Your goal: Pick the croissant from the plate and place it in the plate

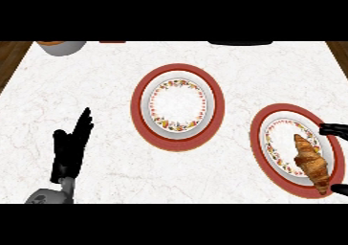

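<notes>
A: What's the biggest thing here?

B: The tabletop, white marble with faint veins, with dark wood showing past its left and right edges.

A: And on it?

B: Two plates, both red-rimmed with a flowered white centre. The middle plate holds nothing. The right plate sits lower and near the right edge, well apart from the first.

A: Where is the croissant?

B: The croissant lies on the right plate, along its right half, running from the centre down to the lower rim, where its tip reaches over the red band.

A: The hands?

B: The left robot hand shows at lower left, resting over the bare tabletop, fingers straight and pointing up the view, holding nothing. Of the right robot hand only dark fingertips show at the right edge: one part above the croissant, beside the plate's rim, another below, near the croissant's lower tip. They are spread to either side of it and not touching it; the hand looks open.

A: Anything smaller?

B: A grey bowl, cut by the top edge at upper left.
</notes>
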{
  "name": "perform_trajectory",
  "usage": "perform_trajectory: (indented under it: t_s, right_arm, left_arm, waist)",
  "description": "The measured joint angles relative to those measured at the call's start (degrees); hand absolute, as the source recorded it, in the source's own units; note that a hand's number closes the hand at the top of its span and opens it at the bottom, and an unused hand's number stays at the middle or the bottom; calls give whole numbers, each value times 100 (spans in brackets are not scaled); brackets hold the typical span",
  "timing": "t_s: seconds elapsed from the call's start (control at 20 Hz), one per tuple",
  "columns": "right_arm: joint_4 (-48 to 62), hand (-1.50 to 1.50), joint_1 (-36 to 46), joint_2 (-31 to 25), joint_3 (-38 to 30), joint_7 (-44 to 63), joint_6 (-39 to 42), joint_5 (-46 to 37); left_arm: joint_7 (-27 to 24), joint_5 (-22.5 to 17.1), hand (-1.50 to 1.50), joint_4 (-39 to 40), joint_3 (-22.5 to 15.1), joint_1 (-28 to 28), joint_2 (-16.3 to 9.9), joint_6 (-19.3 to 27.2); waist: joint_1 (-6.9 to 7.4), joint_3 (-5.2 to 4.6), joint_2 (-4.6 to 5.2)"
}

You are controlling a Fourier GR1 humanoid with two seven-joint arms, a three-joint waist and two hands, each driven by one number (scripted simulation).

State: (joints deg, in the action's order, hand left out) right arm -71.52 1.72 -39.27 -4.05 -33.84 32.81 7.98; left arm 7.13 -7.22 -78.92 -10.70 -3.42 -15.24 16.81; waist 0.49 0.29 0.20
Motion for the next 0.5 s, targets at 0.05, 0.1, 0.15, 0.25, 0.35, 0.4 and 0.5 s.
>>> perform_trajectory:
  t_s: [0.05,0.1,0.15,0.25,0.35,0.4,0.5]
  right_arm:
    - [28,-150,34,-103,69,-137,-136,-282]
    - [65,-150,67,-217,129,-255,-291,-559]
    - [91,-150,156,-312,185,-336,-436,-797]
    - [191,-150,282,-529,295,-531,-673,-1254]
    - [228,-150,448,-766,405,-586,-763,-1591]
    - [233,-150,498,-838,491,-616,-817,-1772]
    - [273,-150,635,-1014,651,-599,-806,-2063]
  left_arm:
    - [20,27,0,-10,-22,3,25,29]
    - [67,31,0,-91,-40,32,4,15]
    - [109,33,0,-127,-43,19,-1,8]
    - [214,45,0,-209,-42,-20,-21,4]
    - [292,63,0,-264,-40,-20,-37,-1]
    - [300,40,0,-287,-18,1,-58,-44]
    - [343,77,0,-322,-18,-4,-50,-34]
  waist:
    - [14,-2,0]
    - [39,-3,-2]
    - [50,-4,-1]
    - [61,-9,-1]
    - [59,-14,-3]
    - [55,-18,-6]
    - [47,-21,-7]
